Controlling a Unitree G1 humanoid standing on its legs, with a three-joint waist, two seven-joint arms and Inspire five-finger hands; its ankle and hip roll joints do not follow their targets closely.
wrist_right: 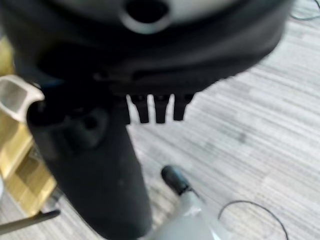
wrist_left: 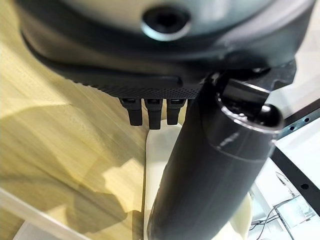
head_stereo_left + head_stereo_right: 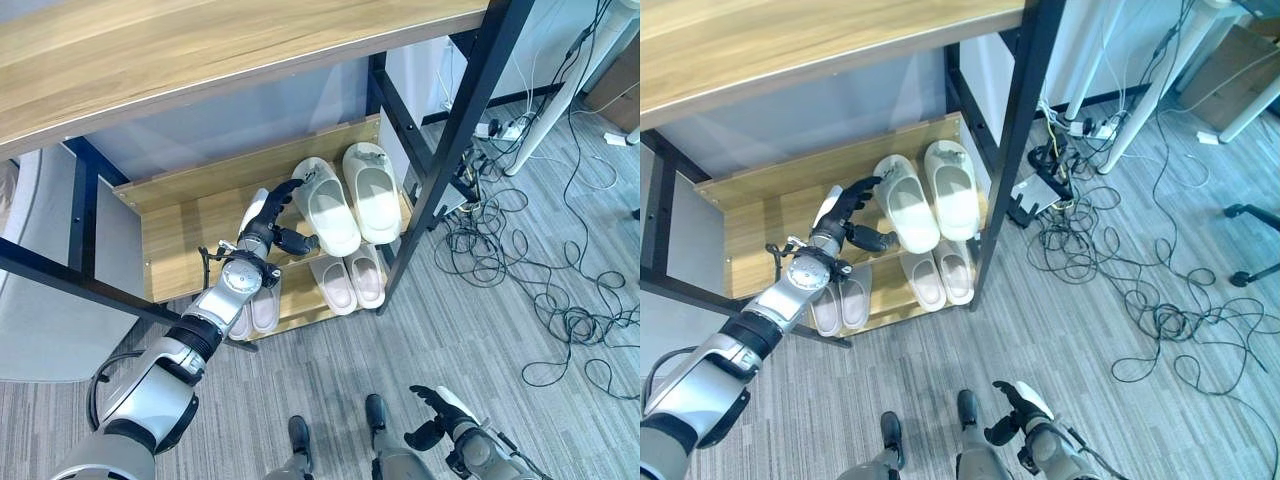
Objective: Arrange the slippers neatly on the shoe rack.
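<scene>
- Left eye view gives you the cream slippers side by side on the shoe rack's upper wooden shelf, long axes running front to back, toes towards the back wall, the left one angled slightly leftwards.
- You can see they are smooth, thick-soled moulded slides with wide closed straps, pale and matte.
- Your left hand sits at the left slipper's near side, fingers stretched along its edge and thumb out towards its heel; it is released, gripping nothing.
- On the lower shelf you have two smaller pairs, pinkish and pale, pointing the same way.
- Your right hand hangs relaxed above the grey striped floor.
- Shelves are light wood grain; the frame is black metal.
</scene>
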